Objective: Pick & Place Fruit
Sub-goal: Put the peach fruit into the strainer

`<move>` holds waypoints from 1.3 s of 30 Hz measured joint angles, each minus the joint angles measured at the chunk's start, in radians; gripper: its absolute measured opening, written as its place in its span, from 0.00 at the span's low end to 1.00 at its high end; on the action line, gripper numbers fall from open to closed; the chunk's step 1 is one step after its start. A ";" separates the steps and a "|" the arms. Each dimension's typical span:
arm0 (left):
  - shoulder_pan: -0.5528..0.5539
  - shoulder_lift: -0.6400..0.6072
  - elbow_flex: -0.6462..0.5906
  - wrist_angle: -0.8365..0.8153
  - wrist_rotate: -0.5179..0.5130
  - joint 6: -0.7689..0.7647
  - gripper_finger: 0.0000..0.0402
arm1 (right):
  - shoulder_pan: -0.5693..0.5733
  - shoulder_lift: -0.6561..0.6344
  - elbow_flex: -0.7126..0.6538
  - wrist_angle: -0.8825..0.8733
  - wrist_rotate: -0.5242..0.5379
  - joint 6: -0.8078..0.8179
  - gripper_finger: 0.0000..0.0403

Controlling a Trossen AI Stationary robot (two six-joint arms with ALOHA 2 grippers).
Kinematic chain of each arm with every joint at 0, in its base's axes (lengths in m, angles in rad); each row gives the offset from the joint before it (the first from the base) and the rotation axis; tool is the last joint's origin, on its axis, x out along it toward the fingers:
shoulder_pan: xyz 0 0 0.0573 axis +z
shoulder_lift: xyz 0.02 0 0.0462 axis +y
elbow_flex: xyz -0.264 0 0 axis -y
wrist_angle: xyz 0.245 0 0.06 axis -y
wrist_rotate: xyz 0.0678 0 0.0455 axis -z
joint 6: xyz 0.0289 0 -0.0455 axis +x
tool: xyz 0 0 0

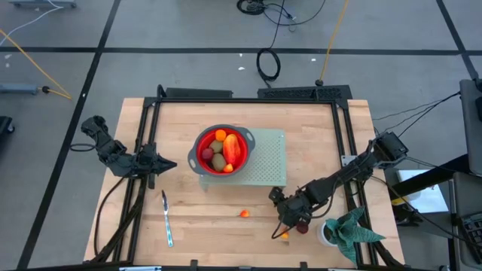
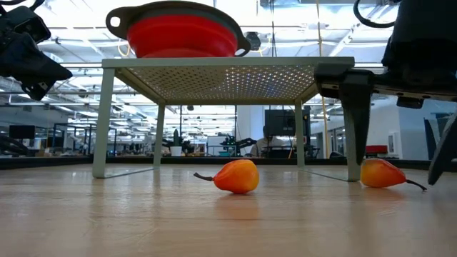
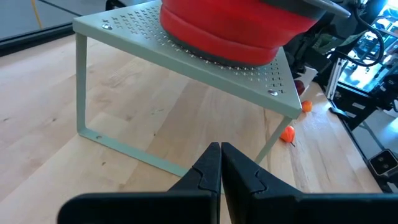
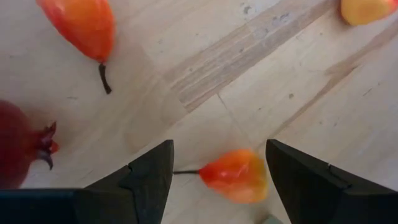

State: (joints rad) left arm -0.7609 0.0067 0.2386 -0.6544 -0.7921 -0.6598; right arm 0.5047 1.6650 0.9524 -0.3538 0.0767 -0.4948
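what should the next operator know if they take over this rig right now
Right hand: open, low over the table near its front right, fingers either side of a small orange fruit, not closed on it.
Left hand: shut, empty, waiting at the left of the table.
Done: several fruits sit in the red bowl on the green rack.
Left: the fruit under the right hand, another orange fruit on the table in front of the rack, and a dark red fruit beside the right hand.

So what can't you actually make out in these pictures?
- Bowl contents, low view: its red wall hides the fruit.
- Dark red fruit, right wrist view: cut off by the edge.
- Plant pot, high view: leaves cover most of it.
- Right gripper, high view: the arm hides what lies under it.
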 joint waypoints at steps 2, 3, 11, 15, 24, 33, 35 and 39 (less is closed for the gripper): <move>0.000 0.000 0.000 0.000 0.000 0.000 0.02 | 0.002 0.000 0.000 -0.005 -0.002 0.017 0.61; 0.000 0.000 0.000 0.000 0.000 0.000 0.02 | 0.005 0.000 0.000 -0.011 -0.003 0.025 0.61; 0.000 0.000 0.000 0.000 0.000 0.001 0.02 | 0.021 0.000 0.000 -0.017 0.035 0.038 0.61; 0.000 0.000 0.000 0.000 0.000 0.001 0.02 | 0.028 0.000 0.000 -0.018 0.053 0.041 0.61; 0.000 0.000 0.000 0.000 0.001 0.003 0.02 | 0.046 0.000 0.000 -0.025 0.058 0.178 0.61; 0.000 0.000 0.000 0.000 0.001 0.003 0.02 | 0.085 -0.001 0.020 -0.020 0.085 0.145 0.61; 0.000 0.000 0.000 0.000 0.001 0.002 0.02 | 0.100 -0.001 0.034 -0.017 0.084 0.138 0.61; 0.000 0.000 0.000 0.000 0.001 0.002 0.02 | 0.134 -0.001 0.049 -0.017 0.083 0.208 0.61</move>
State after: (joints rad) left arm -0.7605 0.0067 0.2386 -0.6542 -0.7914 -0.6576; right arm 0.6386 1.6638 1.0016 -0.3710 0.1601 -0.2873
